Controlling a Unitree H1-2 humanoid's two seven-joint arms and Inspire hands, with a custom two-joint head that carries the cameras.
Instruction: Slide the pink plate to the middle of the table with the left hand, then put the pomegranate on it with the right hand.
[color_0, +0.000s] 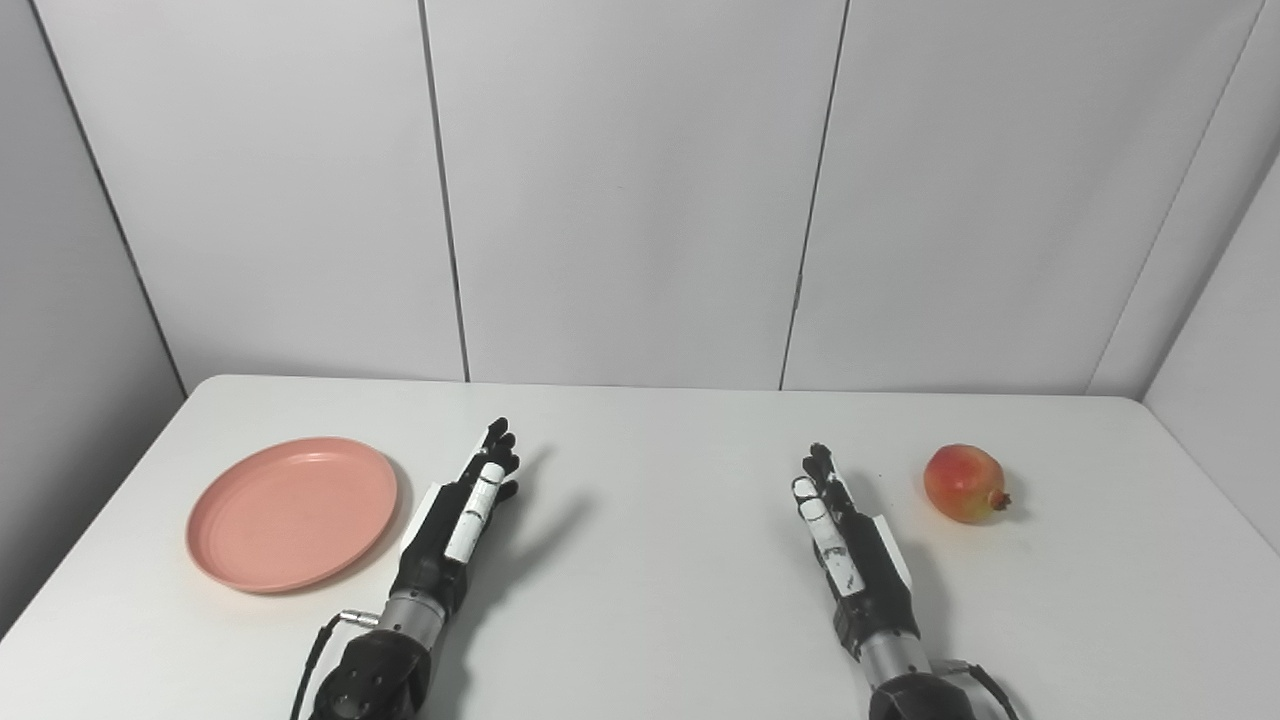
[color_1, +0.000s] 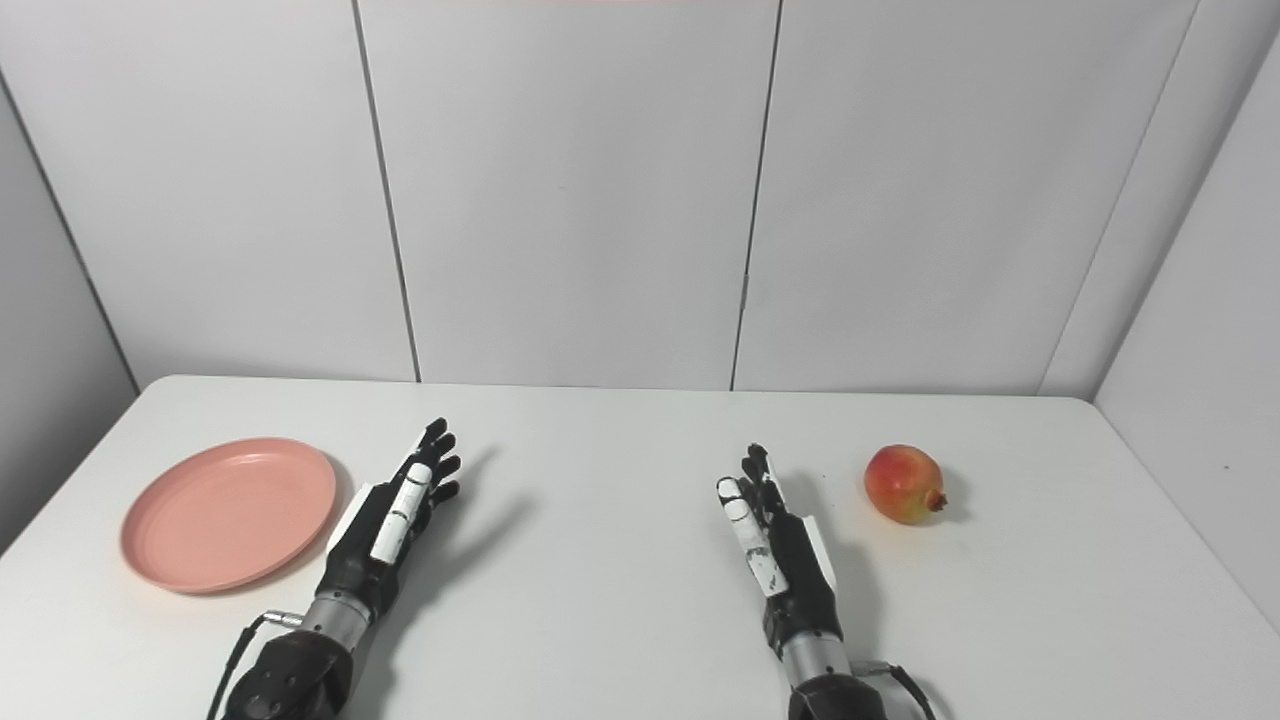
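A pink plate (color_0: 290, 512) lies on the white table (color_0: 640, 600) at the left. A red-yellow pomegranate (color_0: 965, 484) sits at the right. My left hand (color_0: 460, 520) is open and empty, fingers stretched forward, just right of the plate's rim and apart from it. My right hand (color_0: 845, 540) is open and empty, fingers stretched forward, a little left of the pomegranate and not touching it. The same scene shows in the right eye view: plate (color_1: 228, 512), pomegranate (color_1: 904, 484), left hand (color_1: 390, 520), right hand (color_1: 775, 545).
Grey wall panels (color_0: 640, 190) stand behind the table's far edge. Side walls close in at the left and the right. Bare table surface lies between the two hands.
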